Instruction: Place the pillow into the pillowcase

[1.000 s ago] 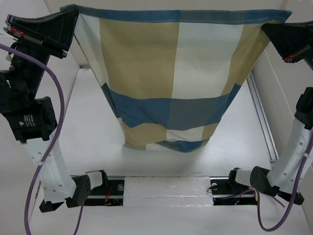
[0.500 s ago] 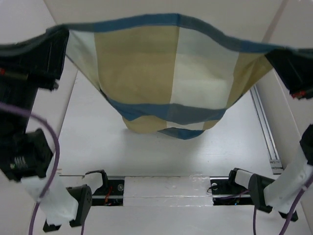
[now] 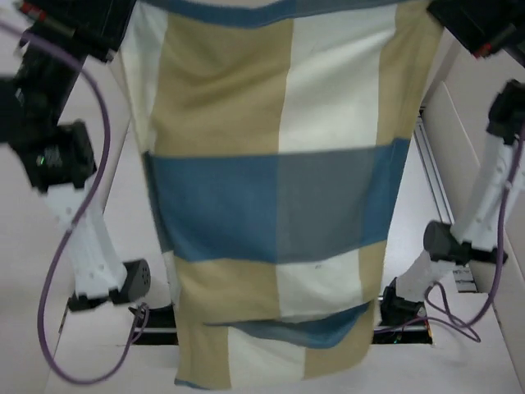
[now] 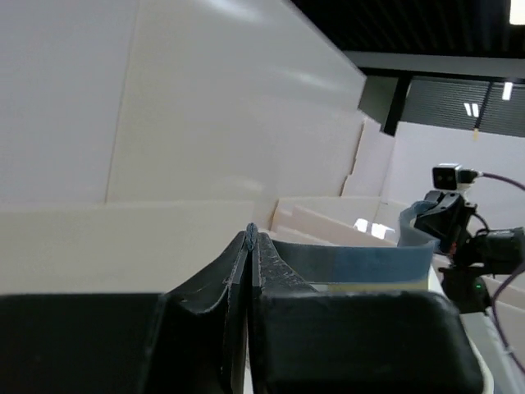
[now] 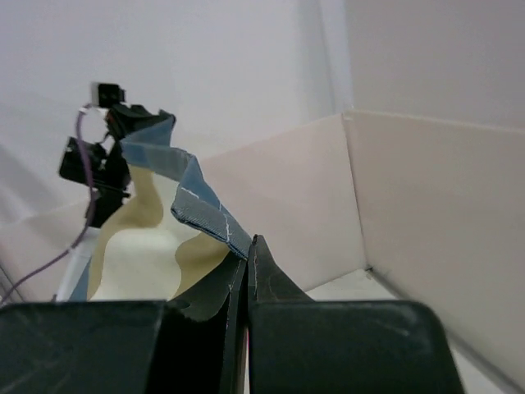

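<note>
The left gripper (image 4: 250,240) has its two black, wedge-shaped fingers pressed tightly together, tapering to a thin seam at the centre of the left wrist view, and the blue hem of the pillowcase (image 3: 271,205) comes out just to the right of that seam, so it pinches one top corner of the cloth. The right gripper (image 5: 248,246) is likewise clamped shut, its matte black fingers meeting at a point low in the middle of its view, where the folded blue hem with pale stitching runs straight into the tips. From there the hem climbs in soft waves to the upper left of that frame. In the top view the two grippers sit in the upper left and upper right corners, and the pillowcase hangs between them as a long, limp sheet of woven fabric in large blue, tan and cream checks. It fills the middle of the frame from top to bottom, its lower edge slightly rumpled. Glossy purple cables (image 3: 82,205) loop beside the white arm links at the left and lower right. Smooth white walls (image 4: 164,107) surround the scene.
</note>
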Motion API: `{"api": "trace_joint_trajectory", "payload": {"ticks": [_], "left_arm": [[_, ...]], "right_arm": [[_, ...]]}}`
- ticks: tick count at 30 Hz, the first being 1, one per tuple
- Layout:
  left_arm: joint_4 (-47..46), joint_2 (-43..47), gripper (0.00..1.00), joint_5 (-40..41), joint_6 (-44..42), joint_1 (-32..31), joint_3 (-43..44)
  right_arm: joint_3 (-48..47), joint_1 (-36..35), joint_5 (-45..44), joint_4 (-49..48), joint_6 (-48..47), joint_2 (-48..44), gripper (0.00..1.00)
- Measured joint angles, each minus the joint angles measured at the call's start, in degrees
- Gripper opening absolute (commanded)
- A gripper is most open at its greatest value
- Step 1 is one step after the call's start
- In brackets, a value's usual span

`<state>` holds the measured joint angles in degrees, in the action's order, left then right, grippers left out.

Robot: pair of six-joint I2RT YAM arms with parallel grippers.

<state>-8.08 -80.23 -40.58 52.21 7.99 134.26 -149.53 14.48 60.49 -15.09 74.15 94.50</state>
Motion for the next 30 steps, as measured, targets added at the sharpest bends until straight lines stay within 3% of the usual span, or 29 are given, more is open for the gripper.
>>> {"api": "trace_joint_trajectory", "payload": {"ticks": [6,12,21,24,27,30], "left_arm": [[-5.14,-22.86,0.00,-3.34,7.85,0.85,4.63],[-7.37,-32.11,0.00,-7.13,14.84,2.86,4.66],[-19.65,-21.14,0.00,-3.34,21.70,15.43,5.31],[-26.69,-15.67,0.00,-3.87,25.44,14.71,4.15],[-35.12,-9.60,0.00,-6.80,28.92,13.62,-0.87],[-40.37,0.35,0.00,-10.12,29.05,13.64,-14.82]], "right_arm": [[-5.16,-3.28,-2.32,-0.04,3.43,21.29,0.00],[-5.35,-6.05,-3.56,0.83,4.13,25.16,0.00],[-6.36,0.15,-8.26,-1.57,4.04,16.70,0.00],[-5.03,1.90,-7.98,-3.26,3.87,12.79,0.00],[4.59,0.59,-4.63,-7.87,3.50,5.14,0.00],[26.60,-7.19,-2.14,-11.13,-0.09,-7.87,0.01]]}}
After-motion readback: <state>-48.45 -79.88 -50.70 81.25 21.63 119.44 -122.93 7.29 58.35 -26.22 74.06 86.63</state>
